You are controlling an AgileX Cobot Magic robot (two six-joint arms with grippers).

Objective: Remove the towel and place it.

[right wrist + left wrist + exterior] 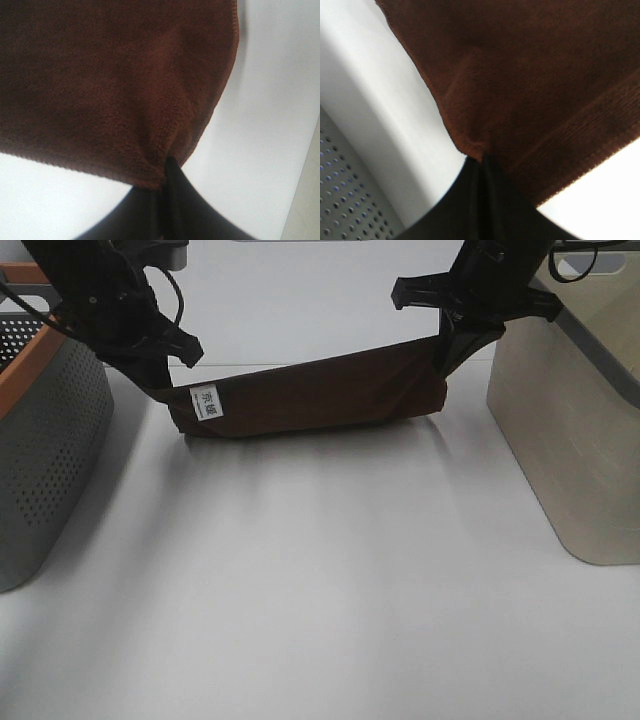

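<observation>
Towel (310,395) pinched at opposite corners by left hand (160,383) and right hand (443,360), stretched to lay flat near surface's (320,590) far edge.

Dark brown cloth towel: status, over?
Left gripper and right gripper shut on corners. Dark brown cloth towel stretched between, held over white table. Nothing in the way.

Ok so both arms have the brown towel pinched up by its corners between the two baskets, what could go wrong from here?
1. Each gripper, left and right, seems to hold only a small pinch of the towel at a corner, so a corner might slip out.
2. The towel hangs over the table, so it could drag.
3. The grey perforated basket and beige basket stand close by; an arm could clip one.
</observation>
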